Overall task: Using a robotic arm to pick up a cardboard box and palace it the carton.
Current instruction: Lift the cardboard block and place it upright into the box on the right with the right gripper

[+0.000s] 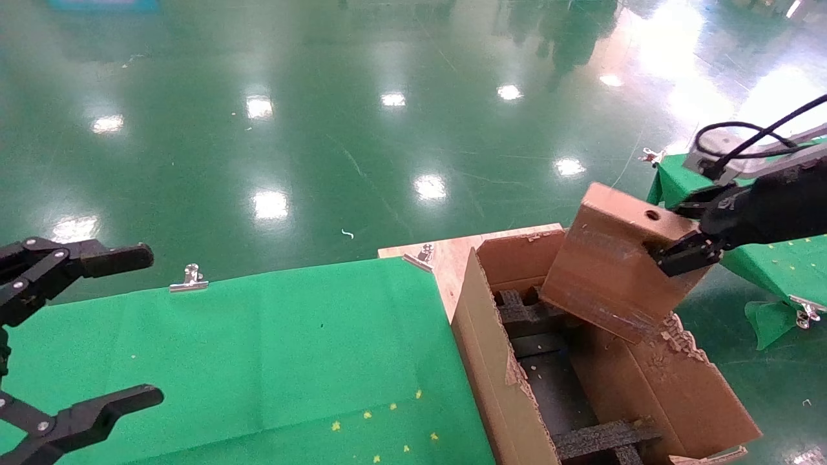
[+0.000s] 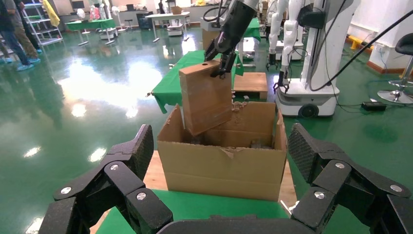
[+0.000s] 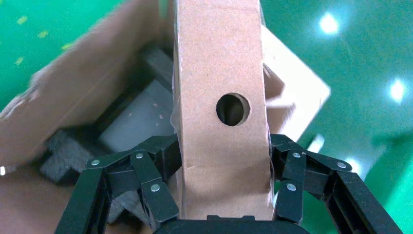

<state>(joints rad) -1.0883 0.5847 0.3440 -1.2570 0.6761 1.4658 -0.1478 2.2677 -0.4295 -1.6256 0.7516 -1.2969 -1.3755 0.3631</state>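
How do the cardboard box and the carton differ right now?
The cardboard box is small, closed and held tilted in the air by the right end effector; the carton is far larger, open-topped with ragged flaps, and rests beside the green table. The box has a punched hole. Both are brown cardboard.

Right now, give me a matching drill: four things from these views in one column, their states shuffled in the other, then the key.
1. small brown cardboard box with round hole
2. large brown corrugated carton
3. left black claw
4. right black claw

A. open, holding nothing, over the green cloth
B. shut on the box's sides
C. held tilted, lower end over the carton's opening
D. flaps open, black foam inside

Pairs: 1-C, 2-D, 3-A, 4-B
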